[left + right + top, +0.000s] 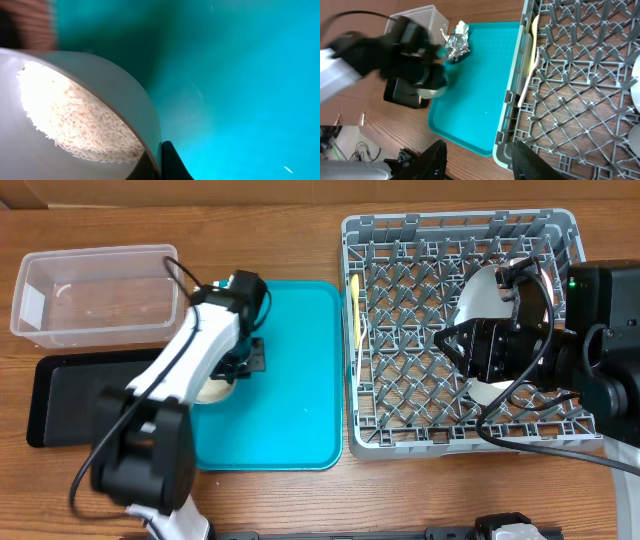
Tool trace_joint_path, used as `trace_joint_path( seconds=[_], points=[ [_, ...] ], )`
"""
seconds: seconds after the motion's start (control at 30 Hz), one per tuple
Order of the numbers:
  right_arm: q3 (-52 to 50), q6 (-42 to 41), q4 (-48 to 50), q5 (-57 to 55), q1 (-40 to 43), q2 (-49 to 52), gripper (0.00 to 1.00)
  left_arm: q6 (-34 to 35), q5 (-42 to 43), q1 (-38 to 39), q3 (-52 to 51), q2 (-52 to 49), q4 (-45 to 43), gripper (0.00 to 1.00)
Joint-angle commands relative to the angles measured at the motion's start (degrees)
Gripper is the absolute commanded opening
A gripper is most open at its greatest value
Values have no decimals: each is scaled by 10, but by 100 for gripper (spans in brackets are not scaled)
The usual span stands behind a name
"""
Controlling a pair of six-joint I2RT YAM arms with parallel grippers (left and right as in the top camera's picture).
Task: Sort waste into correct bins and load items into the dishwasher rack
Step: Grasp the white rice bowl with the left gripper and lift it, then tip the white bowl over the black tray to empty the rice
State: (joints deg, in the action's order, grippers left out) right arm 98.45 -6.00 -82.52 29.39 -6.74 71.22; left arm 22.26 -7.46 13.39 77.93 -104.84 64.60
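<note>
My left gripper [161,161] is shut on the rim of the small grey-white bowl [125,85], which holds a heap of white rice [75,120]. The bowl sits tilted over the left part of the teal tray [290,380]; it also shows in the overhead view [213,389]. The crumpled foil wrapper [456,45] lies at the tray's far corner, beside the left arm. My right gripper [482,165] is open and empty over the grey dishwasher rack [400,435]. A pale plate [478,298] stands in the rack, partly hidden by the right arm. The yellow utensil [355,310] lies along the rack's left side. The cup is out of view.
The clear tub [95,295] stands at the far left, with the shallow black tray [70,395] in front of it. The left arm [190,350] reaches over the black tray. The rack's left wall [517,95] butts against the teal tray.
</note>
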Motion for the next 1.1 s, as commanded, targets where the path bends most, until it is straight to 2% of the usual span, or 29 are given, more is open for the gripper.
trace_joint_path(
  seconds=[0.0, 0.2, 0.3, 0.33, 0.43, 0.6, 0.73, 0.9, 1.07],
  points=[
    [1, 0, 3, 1, 1, -2, 45, 22, 15, -26, 10, 113, 16, 4],
    [1, 0, 5, 1, 1, -2, 46, 6, 71, -116, 10, 205, 13, 4],
    [1, 0, 5, 1, 1, -2, 46, -38, 141, -193, 10, 213, 11, 4],
    [1, 0, 5, 1, 1, -2, 46, -73, 208, -249, 4, 210, 10, 4],
    [1, 0, 5, 1, 1, -2, 46, -115, 294, -336, -11, 203, -6, 5],
    [1, 0, 4, 1, 1, -2, 46, -162, 389, -443, -33, 188, -39, 4],
    [1, 0, 0, 1, 1, -2, 46, -209, 440, -492, -75, 181, -89, 4],
    [1, 0, -6, 0, 1, -2, 46, -194, 496, -537, -173, 181, -201, 4],
    [1, 0, -7, 0, 1, -2, 46, -242, 589, -607, -245, 181, -263, 4]
  ],
)
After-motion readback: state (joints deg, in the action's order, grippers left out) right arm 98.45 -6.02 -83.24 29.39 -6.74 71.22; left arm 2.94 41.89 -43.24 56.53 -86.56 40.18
